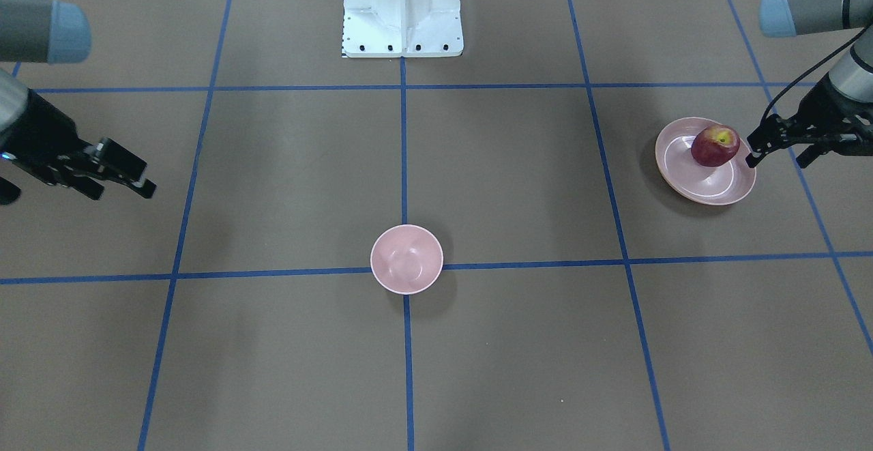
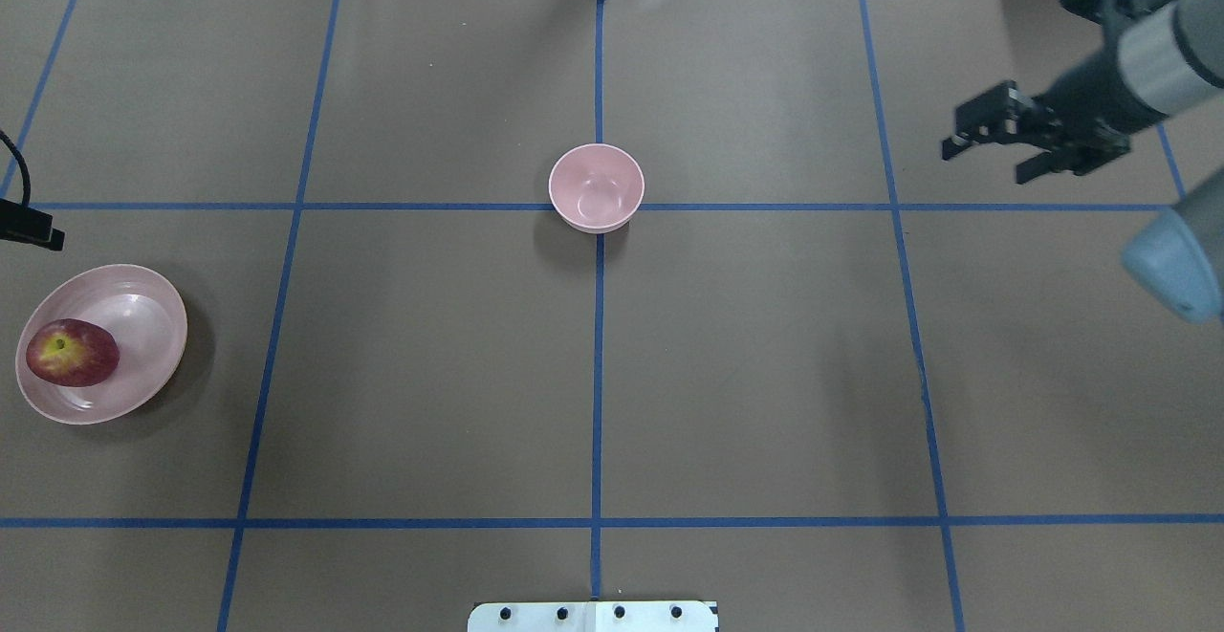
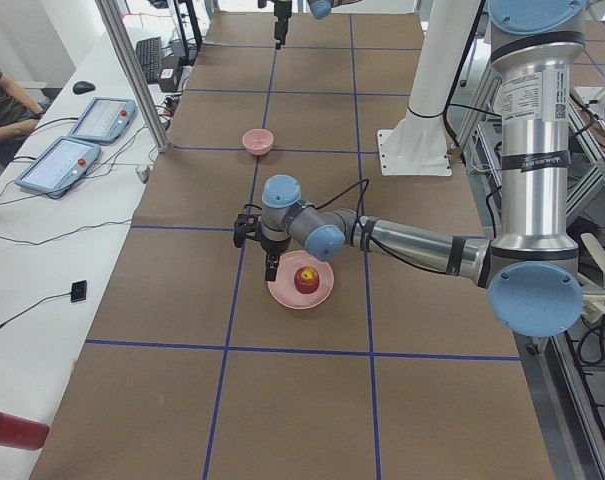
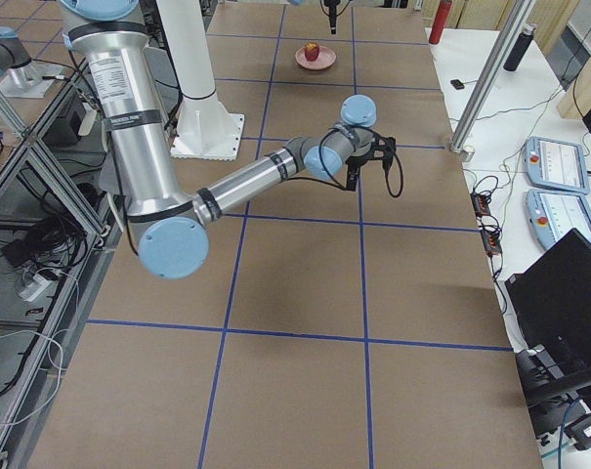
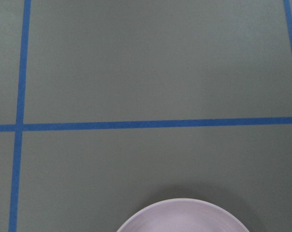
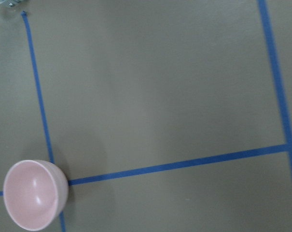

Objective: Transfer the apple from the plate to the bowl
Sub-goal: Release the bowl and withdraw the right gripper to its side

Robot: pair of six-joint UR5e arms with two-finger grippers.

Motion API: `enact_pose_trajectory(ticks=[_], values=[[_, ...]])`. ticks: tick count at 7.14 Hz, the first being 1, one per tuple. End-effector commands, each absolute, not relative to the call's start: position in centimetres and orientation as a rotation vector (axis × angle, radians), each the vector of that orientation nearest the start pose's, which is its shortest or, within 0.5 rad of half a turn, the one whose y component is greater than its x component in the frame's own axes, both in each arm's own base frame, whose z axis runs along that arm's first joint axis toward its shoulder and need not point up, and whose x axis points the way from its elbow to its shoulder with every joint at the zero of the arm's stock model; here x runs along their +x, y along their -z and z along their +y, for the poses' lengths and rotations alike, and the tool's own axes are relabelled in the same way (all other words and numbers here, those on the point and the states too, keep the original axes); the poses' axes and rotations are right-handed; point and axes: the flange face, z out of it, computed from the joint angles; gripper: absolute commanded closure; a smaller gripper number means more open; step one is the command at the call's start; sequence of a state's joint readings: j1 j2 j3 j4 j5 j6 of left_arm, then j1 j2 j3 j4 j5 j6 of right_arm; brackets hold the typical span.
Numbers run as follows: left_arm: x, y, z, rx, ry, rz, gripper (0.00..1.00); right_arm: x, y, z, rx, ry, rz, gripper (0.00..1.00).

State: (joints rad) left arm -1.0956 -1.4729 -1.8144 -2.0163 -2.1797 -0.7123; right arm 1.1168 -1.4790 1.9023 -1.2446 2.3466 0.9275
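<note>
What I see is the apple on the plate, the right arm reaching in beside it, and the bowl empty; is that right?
Not quite. The arm beside the apple is the left arm, not the right. The front-facing view shows it close by the plate, while the right arm is far across the table. The apple is on the plate, and the bowl is empty.
</note>
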Motion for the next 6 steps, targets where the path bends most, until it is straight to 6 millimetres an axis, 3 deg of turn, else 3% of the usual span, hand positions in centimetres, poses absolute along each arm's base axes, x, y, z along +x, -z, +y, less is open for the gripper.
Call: enact_pose_trajectory(ticks=[1,3,6], values=[[17.9,-55.1,-43.0,0.063,0.057,0.802,0.02,-7.8,-48.4,-41.5,0.159,-0.021,-0.91,0.01],[21.1,-55.6,-41.6,0.041,0.022,0.77,0.02,-8.1,-49.1,-41.0,0.142,-0.018,-0.902,0.01],[20.9,-57.1,-40.5,0.022,0.009,0.749,0.02,-8.0,-49.3,-41.0,0.138,-0.023,-0.9,0.01]])
